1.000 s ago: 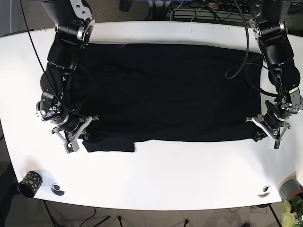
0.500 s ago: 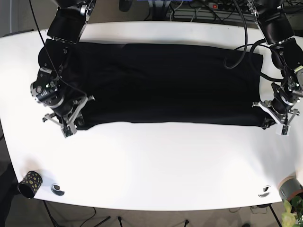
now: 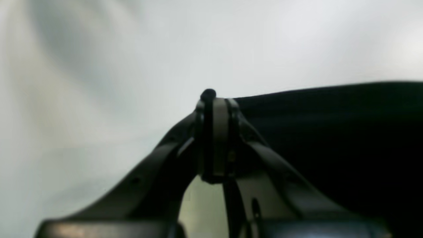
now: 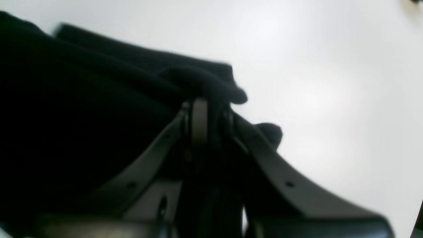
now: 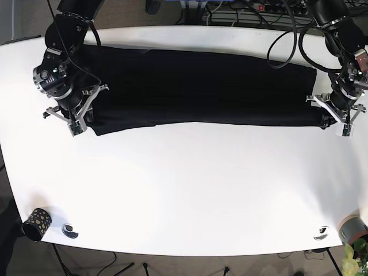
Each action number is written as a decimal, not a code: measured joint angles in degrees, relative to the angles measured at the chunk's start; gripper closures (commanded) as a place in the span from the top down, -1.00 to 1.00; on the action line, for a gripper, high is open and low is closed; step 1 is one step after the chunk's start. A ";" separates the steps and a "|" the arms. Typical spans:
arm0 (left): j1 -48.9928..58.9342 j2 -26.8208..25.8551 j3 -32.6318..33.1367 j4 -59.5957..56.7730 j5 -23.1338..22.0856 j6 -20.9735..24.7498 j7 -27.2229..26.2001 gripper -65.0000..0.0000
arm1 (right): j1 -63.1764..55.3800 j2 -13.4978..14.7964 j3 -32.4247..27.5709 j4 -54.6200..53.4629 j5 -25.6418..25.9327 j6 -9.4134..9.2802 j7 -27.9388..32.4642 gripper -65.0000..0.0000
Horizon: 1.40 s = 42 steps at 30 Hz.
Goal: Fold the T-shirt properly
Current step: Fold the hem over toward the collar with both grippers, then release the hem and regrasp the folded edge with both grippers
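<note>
Two grippers of mine are clamped on cloth at this moment. My left gripper (image 3: 214, 99) has its jaws pressed together with a dark edge of the T-shirt (image 5: 201, 86) pinched between them, and my right gripper (image 4: 201, 105) is likewise closed on a bunched fold of the same fabric, which bulges past the tips. In the base view the left gripper (image 5: 336, 118) sits at the right end of the garment's near edge and the right gripper (image 5: 75, 118) at the left end, so I hold the near hem at both corners.

Outward from there, the T-shirt lies as a long black band across the far part of the white tabletop (image 5: 184, 190), its near edge running almost straight between my two holds (a small step shows near the left end, where a sleeve seems to lie under).

I judge the cloth light, limp and quick to sag: it will not keep a crease by itself and will drape wherever it is unsupported. Corners and hem ends are the sound places to hold it, and both ends need even tension or the fold will skew. A thin pinch could slip, being so near the edge.
</note>
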State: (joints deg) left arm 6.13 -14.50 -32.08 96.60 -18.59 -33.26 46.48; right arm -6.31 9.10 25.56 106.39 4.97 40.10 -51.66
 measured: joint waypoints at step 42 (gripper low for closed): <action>4.57 0.50 2.51 5.66 1.27 0.37 1.03 0.46 | -4.74 -3.58 7.91 4.04 8.74 -0.63 -0.74 0.81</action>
State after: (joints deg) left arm 10.70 -14.00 -29.56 102.26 -17.32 -32.88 47.51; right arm -11.05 5.52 33.47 110.43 13.72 39.46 -52.40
